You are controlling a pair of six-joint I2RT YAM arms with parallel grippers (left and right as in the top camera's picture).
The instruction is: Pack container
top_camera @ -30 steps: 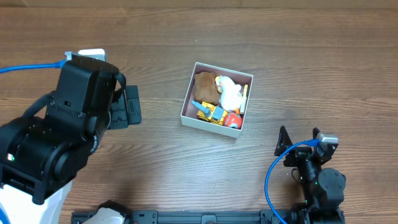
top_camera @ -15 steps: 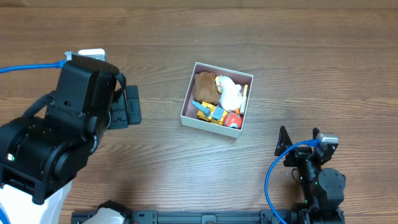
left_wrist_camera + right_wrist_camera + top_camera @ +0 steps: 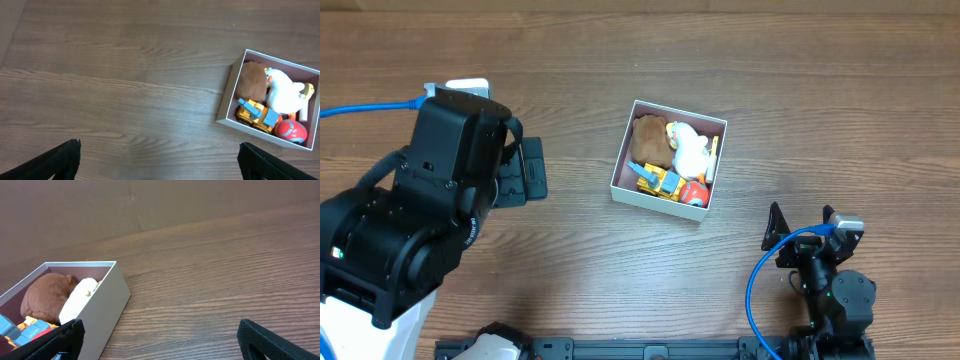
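The box sits on the table with its open side up, turned a little askew. Its outer walls are white and its inside is dusky pink.

5 toys lie inside it:
- A brown plush fills the far-left corner of the box.
- A white duck lies against the plush, toward the far-right corner.
- A yellow and blue truck lies along the near wall.
- A red ball sits in the near-right corner, just beside the truck and partly under the duck.
- A yellow and white stick-like toy lies by the right wall.

The left gripper hangs well to the left of the box. Its jaws are spread wide and hold nothing. In the left wrist view the 2 fingers show only at the lower corners, with bare wood between them and the box up and to the right.

The right gripper is low over the table, on the near right of the box and well apart from it. It is also spread wide and empty. From the right wrist view the box lies ahead and to the left, showing 1 white side wall and the plush and duck over the rim.

A blue cable runs to the left arm, left of the box. Another loops by the right arm, near right of the box.
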